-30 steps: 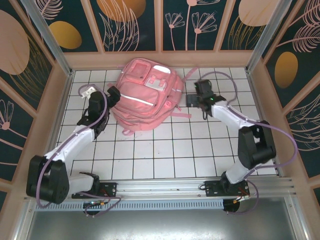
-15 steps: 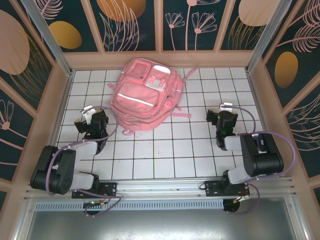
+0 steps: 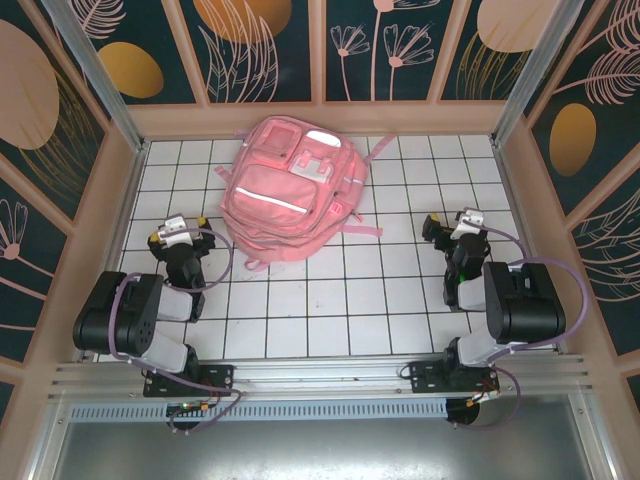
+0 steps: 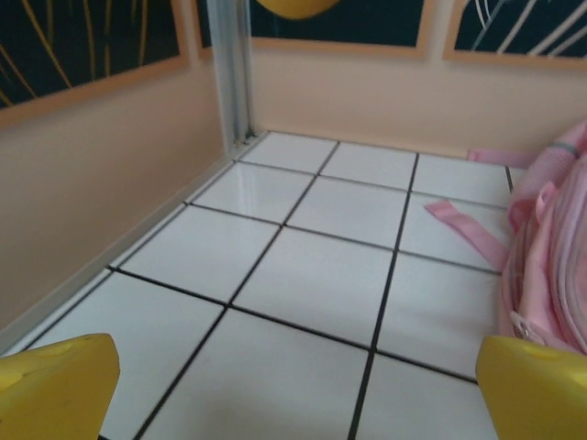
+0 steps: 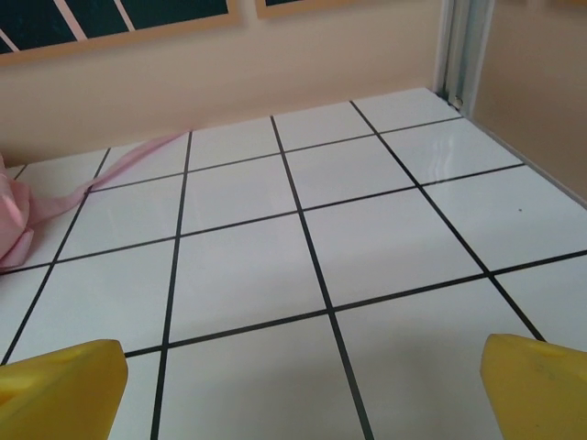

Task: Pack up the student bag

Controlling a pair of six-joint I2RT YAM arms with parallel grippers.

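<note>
bench: white tiles with dark grout lines, boxed in by peach walls that carry dark panels with leaf and circle drawings.
student bag: pink with silver strips, lying flat on the bench close to the far wall, pockets facing up; nothing touches it.
side strap: pink, trailing from the bag's right side onto the tiles.
left arm: folded up on the near left of the bag, wrist aimed at the far wall, apart from the bag.
left jaws: spread wide, holding nothing; its yellow fingertips sit in the lower corners of the left wrist view with bare tile between them. the bag's edge is on the right and a loose strap lies flat just beside it.
right arm: folded up on the near right of the bag, well apart from it.
right jaws: spread wide, holding nothing; bare tile between the tips, a corner of the bag far off to the left.
</note>
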